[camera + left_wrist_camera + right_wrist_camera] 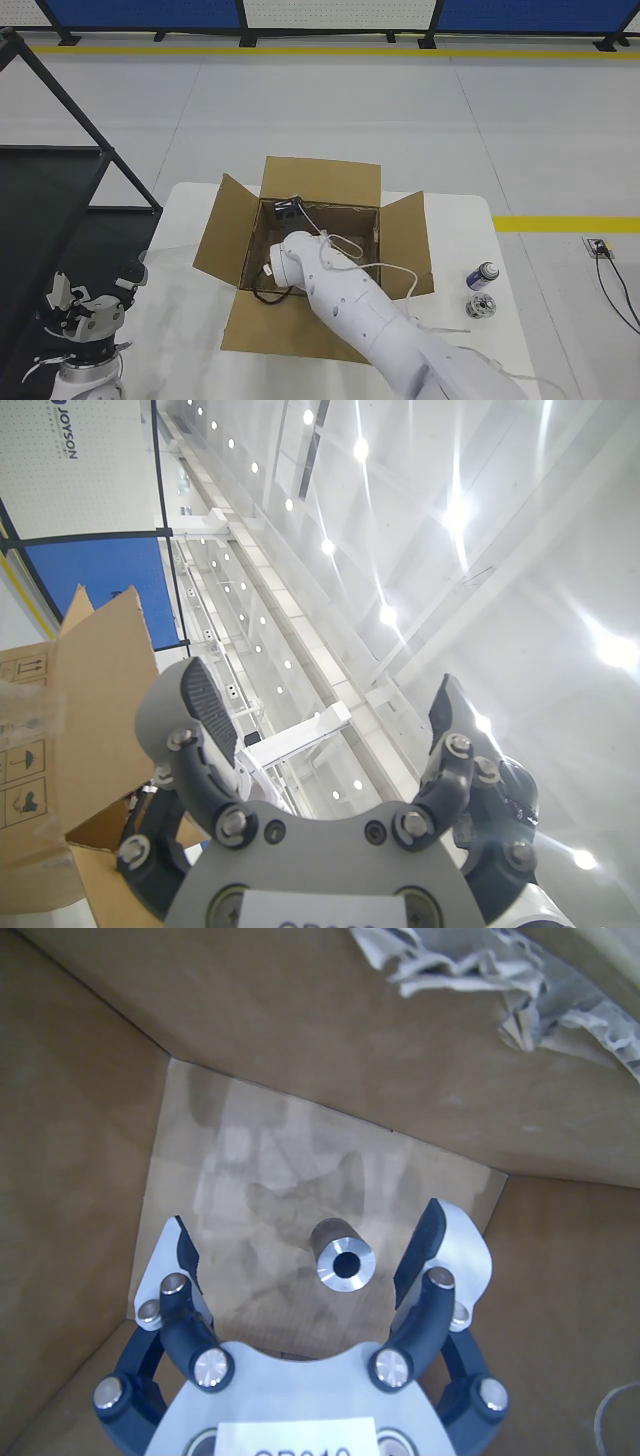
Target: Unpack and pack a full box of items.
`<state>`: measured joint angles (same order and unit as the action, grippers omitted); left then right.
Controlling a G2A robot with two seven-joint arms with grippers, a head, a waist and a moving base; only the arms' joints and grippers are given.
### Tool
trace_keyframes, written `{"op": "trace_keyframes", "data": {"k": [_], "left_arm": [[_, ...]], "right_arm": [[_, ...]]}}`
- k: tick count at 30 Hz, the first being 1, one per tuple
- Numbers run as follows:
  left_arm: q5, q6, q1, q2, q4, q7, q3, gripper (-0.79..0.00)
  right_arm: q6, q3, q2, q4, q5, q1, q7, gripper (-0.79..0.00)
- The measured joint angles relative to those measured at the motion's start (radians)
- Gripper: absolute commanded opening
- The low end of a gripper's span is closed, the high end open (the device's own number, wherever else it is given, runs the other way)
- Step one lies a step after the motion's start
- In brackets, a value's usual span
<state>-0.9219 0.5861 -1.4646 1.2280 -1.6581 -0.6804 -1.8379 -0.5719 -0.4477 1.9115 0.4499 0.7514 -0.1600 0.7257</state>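
We see the cardboard box point(320, 180) standing open on the white table point(460, 220), its four flaps folded outward. The right arm point(340, 300) comes in from the near side and bends down into the box, so the right gripper point(307, 1223) is inside it. Its fingers point(440, 1238) are spread wide and hold nothing. From the wrist we look straight down at a small metal tube point(345, 1264) standing upright on the brown floor of the box. It lies in line with the gap between the two fingers, and neither finger touches it. Torn, ragged cardboard shows along one wall of the box, well apart from the tube.

The left gripper point(320, 680) sits at the near left, off the table's left edge, and points up toward the ceiling. Its fingers point(205, 695) are also apart, with nothing between them. One box flap point(100, 680) shows beside it.

On the right side of the table, well clear of the box, a small spray can point(484, 274) stands upright. A round silver piece point(481, 306) sits just on its near side.
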Motion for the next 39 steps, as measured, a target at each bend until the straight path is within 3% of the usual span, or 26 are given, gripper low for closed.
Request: {"op": "trace_keyframes", "data": {"k": [7, 13, 19, 25, 27, 39], "left_arm": [[0.000, 0.000, 0.000, 0.000, 0.000, 0.000, 0.000, 0.000], [0.000, 0.000, 0.000, 0.000, 0.000, 0.000, 0.000, 0.000], [0.000, 0.000, 0.000, 0.000, 0.000, 0.000, 0.000, 0.000], [0.000, 0.000, 0.000, 0.000, 0.000, 0.000, 0.000, 0.000], [0.000, 0.000, 0.000, 0.000, 0.000, 0.000, 0.000, 0.000], [0.000, 0.000, 0.000, 0.000, 0.000, 0.000, 0.000, 0.000]], "right_arm": [[-0.130, -0.033, -0.054, 0.195, 0.101, -0.087, -0.053, 0.000], [-0.189, -0.100, -0.139, 0.459, 0.248, -0.205, -0.065, 0.000], [-0.122, -0.231, -0.246, 0.802, 0.434, -0.393, -0.066, 0.000], [0.106, -0.409, -0.334, 1.162, 0.540, -0.661, -0.141, 0.000], [0.159, -0.423, -0.340, 1.193, 0.558, -0.697, -0.146, 0.000], [0.132, -0.420, -0.339, 1.185, 0.551, -0.681, -0.145, 0.000]]}}
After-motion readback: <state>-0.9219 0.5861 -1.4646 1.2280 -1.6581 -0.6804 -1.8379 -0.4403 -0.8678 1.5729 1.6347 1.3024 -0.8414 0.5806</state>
